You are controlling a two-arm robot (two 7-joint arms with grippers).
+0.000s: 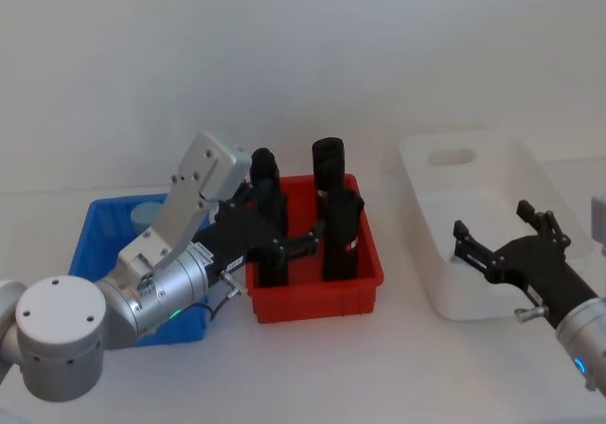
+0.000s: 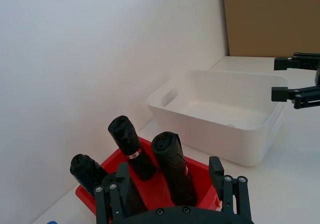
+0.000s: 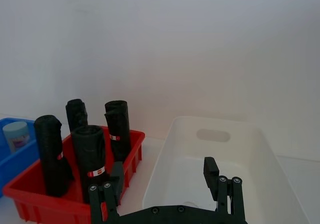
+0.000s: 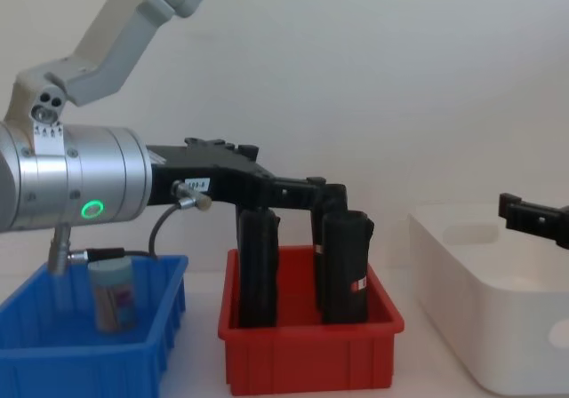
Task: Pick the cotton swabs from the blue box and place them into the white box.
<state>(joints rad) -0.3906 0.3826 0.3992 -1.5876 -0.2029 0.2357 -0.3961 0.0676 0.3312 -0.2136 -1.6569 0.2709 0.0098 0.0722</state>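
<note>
Bright, even light, soft faint shadows, no glare

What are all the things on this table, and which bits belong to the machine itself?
cotton swabs: one jar seen, clear with pale blue lid, standing in the blue box
blue box: one, blue, table's left
red bin: one, red, middle
black rolls: four, black with red marks, upright in the red bin
white box: one, white, table's right
table: one, white, under everything
left pincer: one, black, open, over the red bin near the rolls' tops
right pincer: one, black, open, over the white box's near side
</note>
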